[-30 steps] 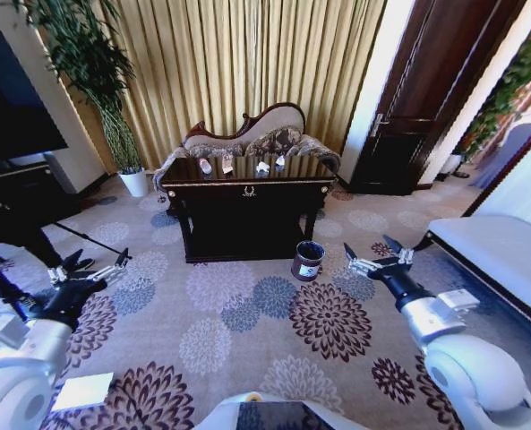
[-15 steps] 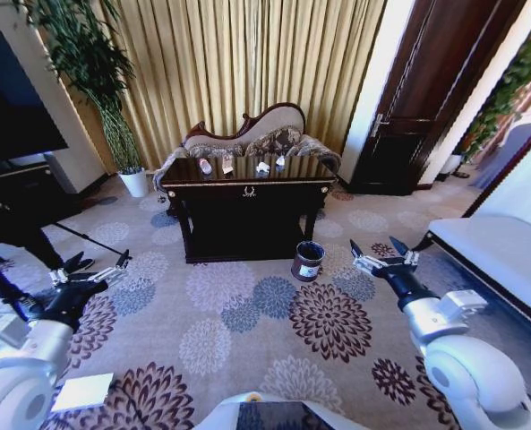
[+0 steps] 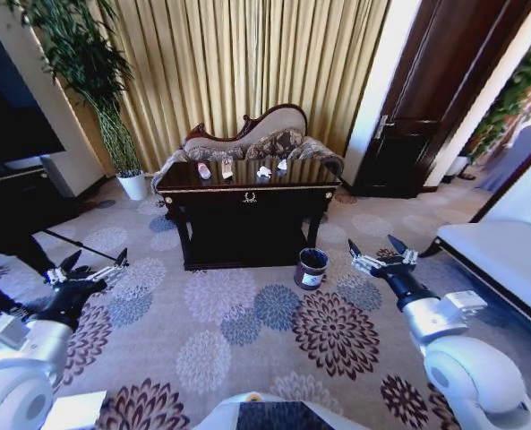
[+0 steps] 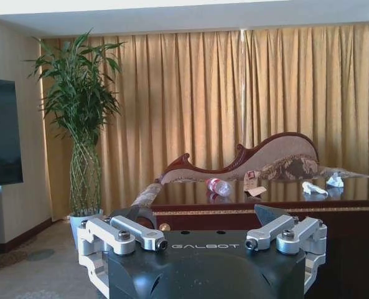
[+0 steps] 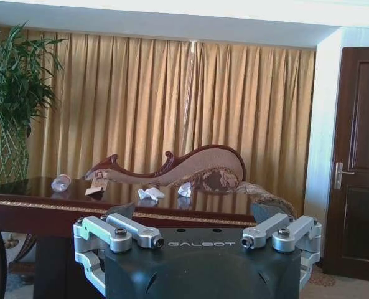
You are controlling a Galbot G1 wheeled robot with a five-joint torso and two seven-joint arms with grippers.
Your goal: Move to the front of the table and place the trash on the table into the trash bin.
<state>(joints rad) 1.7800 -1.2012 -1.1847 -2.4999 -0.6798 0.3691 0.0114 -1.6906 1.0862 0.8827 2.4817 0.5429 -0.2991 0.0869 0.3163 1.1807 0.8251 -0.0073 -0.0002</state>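
So the counter (image 3: pixel 247 190) sat across the carpet, well ahead of both arms. On top were a bottle (image 3: pixel 204 169), a wrapper (image 3: pixel 226 167) and two tissue bits (image 3: pixel 263 170), all in a row. The bin (image 3: pixel 312 268) stood on the floor by the counter's front right leg. Left gripper (image 3: pixel 91 265) and right gripper (image 3: pixel 381 253) were held out front, higher than the counter top, jaws spread apart, holding nothing, far from the trash.
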